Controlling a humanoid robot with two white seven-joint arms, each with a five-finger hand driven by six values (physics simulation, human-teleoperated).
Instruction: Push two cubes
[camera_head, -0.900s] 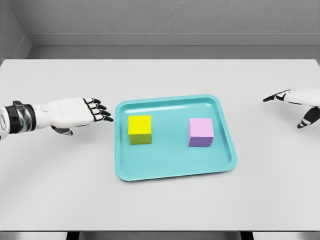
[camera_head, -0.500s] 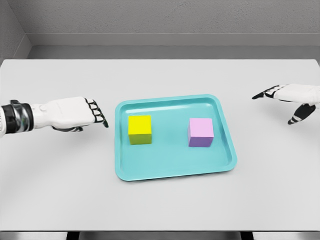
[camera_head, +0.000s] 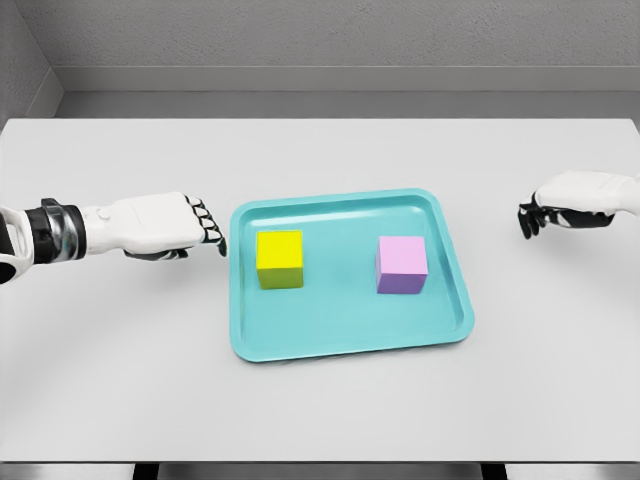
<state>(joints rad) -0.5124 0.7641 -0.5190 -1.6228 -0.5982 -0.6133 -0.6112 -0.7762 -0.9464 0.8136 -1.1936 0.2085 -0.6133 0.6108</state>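
A yellow cube (camera_head: 279, 258) sits in the left half of a teal tray (camera_head: 345, 335), and a pink cube (camera_head: 402, 264) sits in the right half. Both are flat on the tray floor and well apart. My left hand (camera_head: 212, 238) hovers just outside the tray's left rim, level with the yellow cube. Its fingers are curled downward and hold nothing. My right hand (camera_head: 530, 220) is off to the right of the tray, a clear gap from the rim. Its fingers are also curled down and hold nothing.
The tray lies in the middle of a light grey table (camera_head: 320, 410). A grey wall runs behind the table's far edge.
Both hands went from spread fingers to fingers curled downward. The right hand moved left toward the tray. The left hand stayed beside the tray's left rim. The cubes have not moved.
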